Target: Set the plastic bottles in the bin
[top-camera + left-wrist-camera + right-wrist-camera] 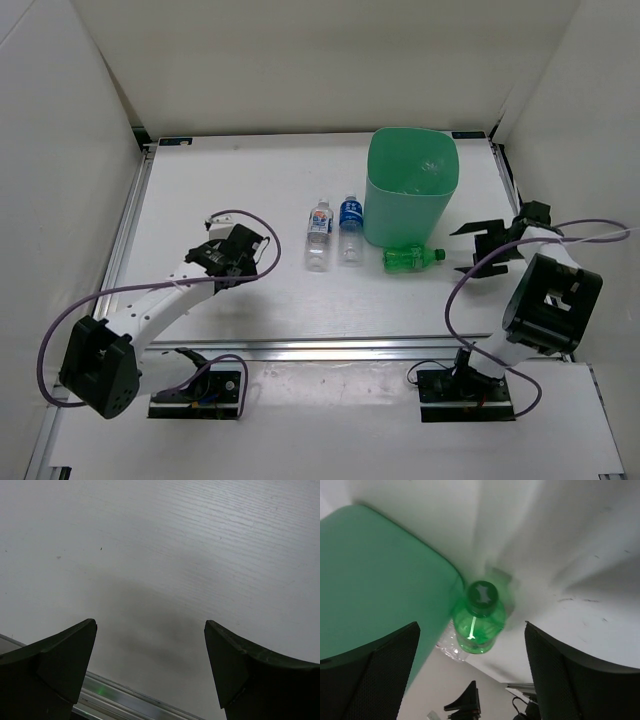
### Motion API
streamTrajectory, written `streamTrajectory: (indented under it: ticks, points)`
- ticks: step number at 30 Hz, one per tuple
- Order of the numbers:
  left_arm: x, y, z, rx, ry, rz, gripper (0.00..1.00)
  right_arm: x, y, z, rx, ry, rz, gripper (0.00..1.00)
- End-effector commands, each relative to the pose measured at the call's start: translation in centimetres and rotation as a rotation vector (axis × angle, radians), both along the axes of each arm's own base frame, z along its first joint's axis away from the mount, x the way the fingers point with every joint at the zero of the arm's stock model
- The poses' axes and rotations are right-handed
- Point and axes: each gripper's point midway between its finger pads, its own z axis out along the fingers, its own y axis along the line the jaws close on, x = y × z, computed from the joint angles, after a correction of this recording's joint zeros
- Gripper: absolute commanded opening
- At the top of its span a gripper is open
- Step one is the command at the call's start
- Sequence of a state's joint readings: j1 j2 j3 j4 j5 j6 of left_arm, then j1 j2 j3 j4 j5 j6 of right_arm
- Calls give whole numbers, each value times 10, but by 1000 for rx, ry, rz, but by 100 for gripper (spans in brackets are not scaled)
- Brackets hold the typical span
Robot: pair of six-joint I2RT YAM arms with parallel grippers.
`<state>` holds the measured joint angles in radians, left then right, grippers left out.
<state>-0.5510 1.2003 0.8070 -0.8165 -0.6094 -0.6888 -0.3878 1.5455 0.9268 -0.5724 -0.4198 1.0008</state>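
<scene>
Nearest us, over the front part of the worktop [200,170], the left fingers [70,655] hang above the bare surface. They are spread as wide as they go, with nothing between them, and a metal rail [125,695] crosses the bottom of the left wrist view. On the other side the right fingers [565,665] are also spread wide, and they grip nothing. They point leftward at the green bottle [410,259], which lies on its side with its cap toward them. We see that cap square-on in the right wrist view, centred in the gap between the fingers yet apart from both. The green bottle lies just beside the near wall of the bin [400,215]; we cannot tell whether the two touch. Left of the bin, two more bottles lie side by side on the worktop, lengthwise, with their caps pointing away from us. The blue-label bottle [350,225] is close by the bin's left wall, and the red-label bottle [318,232] is just to its left. Farthest back, the bin stands upright toward the rear of the worktop. Inside it we make out a clear bottle [428,172], faint against the green wall.
</scene>
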Motion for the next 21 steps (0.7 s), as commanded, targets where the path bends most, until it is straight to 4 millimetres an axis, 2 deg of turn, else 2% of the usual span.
streamTrajectory:
  ticks: [1, 5, 9, 12, 15, 21]
  points:
    - [7, 1, 10, -2, -27, 33, 100, 26, -3, 6, -16, -58, 48, 87]
    - [5, 5, 14, 21, -17, 50, 100, 38, 0, 0, -43, -41, 72, 80]
    - [1, 11, 11, 35, -2, 77, 100, 43, 15, -13, -44, 12, 116, 80]
    - [0, 13, 11, 49, 10, 87, 100, 50, 22, -14, -51, 23, 132, 78]
    - [1, 14, 12, 62, 13, 90, 100, 47, 27, -25, -72, 79, 151, 78]
    - [-6, 20, 8, 92, 48, 107, 100, 42, 27, -42, -80, 157, 149, 70]
